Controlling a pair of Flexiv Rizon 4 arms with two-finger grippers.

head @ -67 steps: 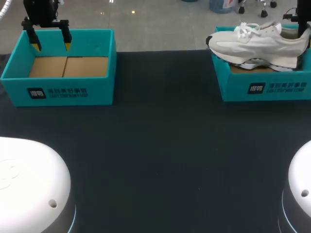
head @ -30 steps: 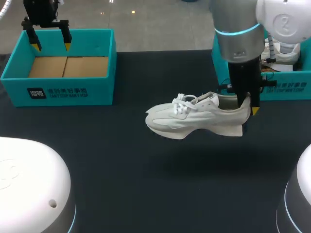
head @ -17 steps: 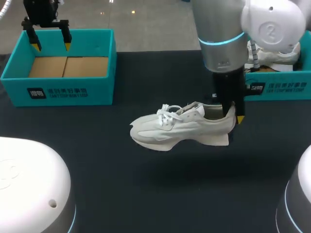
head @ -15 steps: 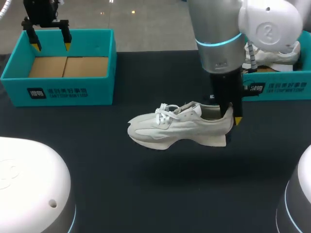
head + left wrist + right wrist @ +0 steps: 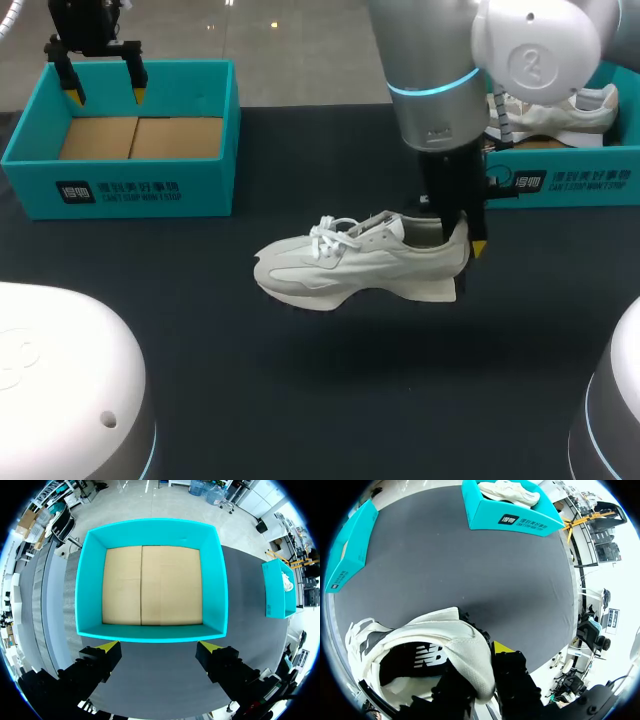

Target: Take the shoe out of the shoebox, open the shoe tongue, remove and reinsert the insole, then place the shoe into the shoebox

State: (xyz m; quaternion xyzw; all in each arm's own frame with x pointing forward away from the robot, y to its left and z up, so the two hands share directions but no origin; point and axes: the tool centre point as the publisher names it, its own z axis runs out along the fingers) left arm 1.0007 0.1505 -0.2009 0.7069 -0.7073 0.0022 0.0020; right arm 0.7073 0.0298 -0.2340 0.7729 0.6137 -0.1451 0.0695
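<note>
While my right gripper [image 5: 462,240] clamps the heel collar of the pale shoe [image 5: 350,265], one finger inside and one outside, the shoe hangs over the middle of the dark table [image 5: 300,400], toe toward my left. My left gripper [image 5: 157,647] hovers with fingers spread wide, holding nothing, above the teal shoebox [image 5: 150,530]. A second shoe [image 5: 555,108] lies in the other shoebox [image 5: 560,180] at my right.
</note>
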